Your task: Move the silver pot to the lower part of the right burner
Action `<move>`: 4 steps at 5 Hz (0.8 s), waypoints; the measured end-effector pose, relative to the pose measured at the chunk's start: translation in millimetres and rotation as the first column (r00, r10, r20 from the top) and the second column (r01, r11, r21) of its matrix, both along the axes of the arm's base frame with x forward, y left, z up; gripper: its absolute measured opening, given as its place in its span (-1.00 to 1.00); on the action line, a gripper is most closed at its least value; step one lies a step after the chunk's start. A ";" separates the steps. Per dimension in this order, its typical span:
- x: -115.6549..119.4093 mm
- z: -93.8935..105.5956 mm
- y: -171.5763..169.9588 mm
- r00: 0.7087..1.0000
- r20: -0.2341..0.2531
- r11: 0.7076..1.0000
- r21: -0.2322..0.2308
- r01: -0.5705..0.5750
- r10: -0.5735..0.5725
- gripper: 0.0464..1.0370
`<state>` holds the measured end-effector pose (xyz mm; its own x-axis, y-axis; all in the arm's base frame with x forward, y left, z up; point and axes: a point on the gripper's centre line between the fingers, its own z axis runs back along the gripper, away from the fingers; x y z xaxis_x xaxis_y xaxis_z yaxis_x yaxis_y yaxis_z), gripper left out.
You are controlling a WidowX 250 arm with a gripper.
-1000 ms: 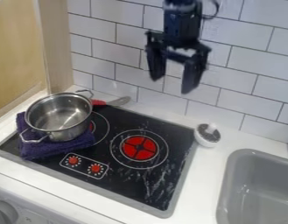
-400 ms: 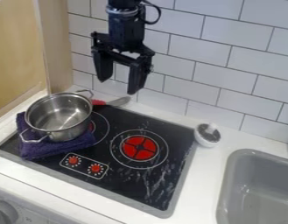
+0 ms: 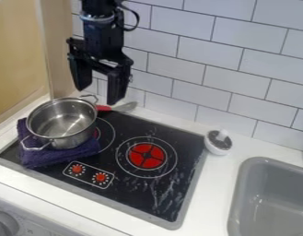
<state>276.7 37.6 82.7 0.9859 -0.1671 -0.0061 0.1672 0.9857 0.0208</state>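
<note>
The black robot arm [image 3: 99, 33] has a stout, blocky body with hard edges, ringed high up by a dark collar [image 3: 97, 19] with greyish glints. A thin black cable [image 3: 138, 19] loops out from one side. Lower down sits a wide, angular black crosspiece [image 3: 92, 57], carrying two long, flat black jaws that narrow toward blunt tips.

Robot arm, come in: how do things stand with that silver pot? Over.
Gripper open, empty, raised near pot. Pot on purple cloth, over left burner. Possible snag: red handle beside pot.
</note>
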 end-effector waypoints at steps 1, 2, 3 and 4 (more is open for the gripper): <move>-13.6 -2.3 14.9 0.999 0.005 0.999 0.003 -0.035 0.035 0.92; -18.9 -7.9 13.9 0.999 -0.003 0.999 -0.016 -0.034 0.034 0.92; -21.0 -12.9 11.2 1.000 0.000 0.999 -0.035 -0.015 0.015 0.92; -20.6 -24.1 11.1 1.000 -0.015 0.999 -0.042 -0.005 0.004 0.92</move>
